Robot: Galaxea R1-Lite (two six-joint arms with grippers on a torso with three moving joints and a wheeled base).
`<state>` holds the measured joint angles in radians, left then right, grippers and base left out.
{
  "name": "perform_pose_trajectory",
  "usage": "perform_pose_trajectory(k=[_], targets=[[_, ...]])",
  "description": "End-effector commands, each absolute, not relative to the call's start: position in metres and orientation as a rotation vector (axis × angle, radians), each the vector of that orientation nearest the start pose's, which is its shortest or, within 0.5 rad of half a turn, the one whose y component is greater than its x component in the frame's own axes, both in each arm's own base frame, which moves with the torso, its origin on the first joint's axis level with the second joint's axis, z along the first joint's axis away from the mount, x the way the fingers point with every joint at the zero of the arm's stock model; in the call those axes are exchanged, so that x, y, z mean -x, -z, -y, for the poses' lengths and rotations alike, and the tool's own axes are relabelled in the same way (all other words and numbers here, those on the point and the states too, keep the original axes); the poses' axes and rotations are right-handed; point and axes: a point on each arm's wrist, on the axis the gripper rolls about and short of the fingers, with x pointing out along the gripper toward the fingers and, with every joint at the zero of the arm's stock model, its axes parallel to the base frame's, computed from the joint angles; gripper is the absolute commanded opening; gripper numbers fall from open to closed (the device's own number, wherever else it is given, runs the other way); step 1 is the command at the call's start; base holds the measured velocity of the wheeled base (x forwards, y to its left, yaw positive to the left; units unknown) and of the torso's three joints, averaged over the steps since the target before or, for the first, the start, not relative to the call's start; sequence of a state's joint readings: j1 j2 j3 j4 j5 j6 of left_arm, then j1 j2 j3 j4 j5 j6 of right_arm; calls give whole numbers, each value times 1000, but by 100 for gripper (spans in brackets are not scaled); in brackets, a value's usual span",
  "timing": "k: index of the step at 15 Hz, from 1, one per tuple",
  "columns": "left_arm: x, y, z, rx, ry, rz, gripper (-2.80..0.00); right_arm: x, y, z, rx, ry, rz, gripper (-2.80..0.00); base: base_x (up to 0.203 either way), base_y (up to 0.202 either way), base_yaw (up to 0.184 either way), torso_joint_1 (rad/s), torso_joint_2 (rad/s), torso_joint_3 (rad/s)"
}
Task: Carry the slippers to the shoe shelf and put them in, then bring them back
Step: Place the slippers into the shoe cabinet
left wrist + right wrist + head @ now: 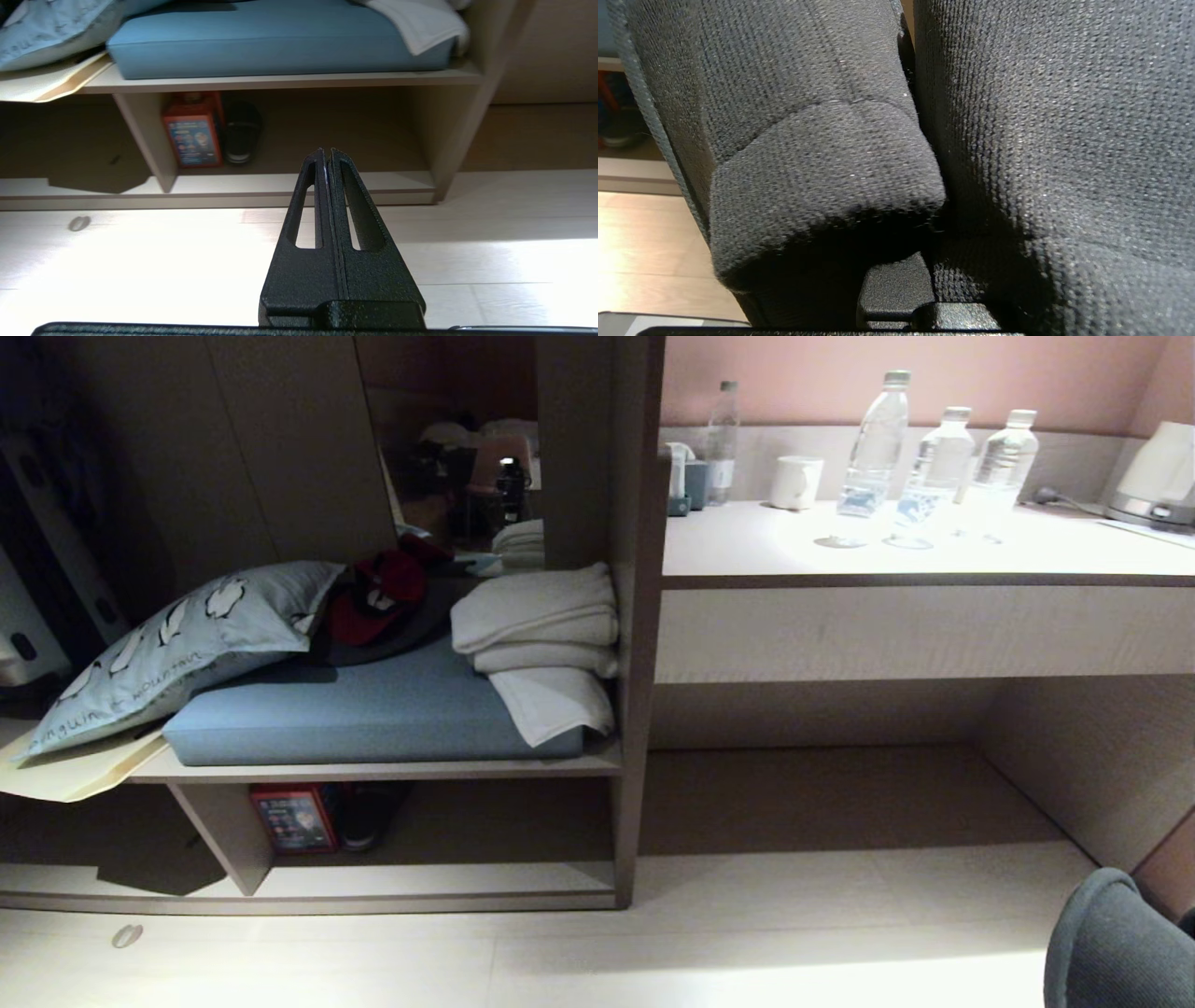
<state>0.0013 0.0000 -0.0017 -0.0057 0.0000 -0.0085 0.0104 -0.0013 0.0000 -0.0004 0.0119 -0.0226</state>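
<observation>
The right gripper (896,284) is clamping both dark grey slippers (822,177), holding them low at the robot's right, above the pale floor (747,933) and short of the shoe shelf (420,882). The left gripper (327,154) is hanging empty, fingers pressed together, pointing toward that shelf.

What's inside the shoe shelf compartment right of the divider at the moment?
The shoe shelf holds a red box beside the divider, with a black shoe next to it. The remaining visible board is bare. Its dark rear is hard to make out. No slippers inside.
</observation>
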Motion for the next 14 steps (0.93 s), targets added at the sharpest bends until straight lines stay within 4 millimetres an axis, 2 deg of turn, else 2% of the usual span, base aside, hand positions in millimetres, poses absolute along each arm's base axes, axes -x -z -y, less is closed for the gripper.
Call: perform_pose_trajectory(k=[1, 14], targets=[[23, -77, 0, 9, -2, 6, -280, 23, -75, 0, 23, -23, 0, -280, 0, 195, 0, 2, 6, -2], [23, -77, 0, 9, -1, 8, -280, 23, -76, 0, 25, -23, 1, -280, 0, 196, -2, 3, 3, 3]])
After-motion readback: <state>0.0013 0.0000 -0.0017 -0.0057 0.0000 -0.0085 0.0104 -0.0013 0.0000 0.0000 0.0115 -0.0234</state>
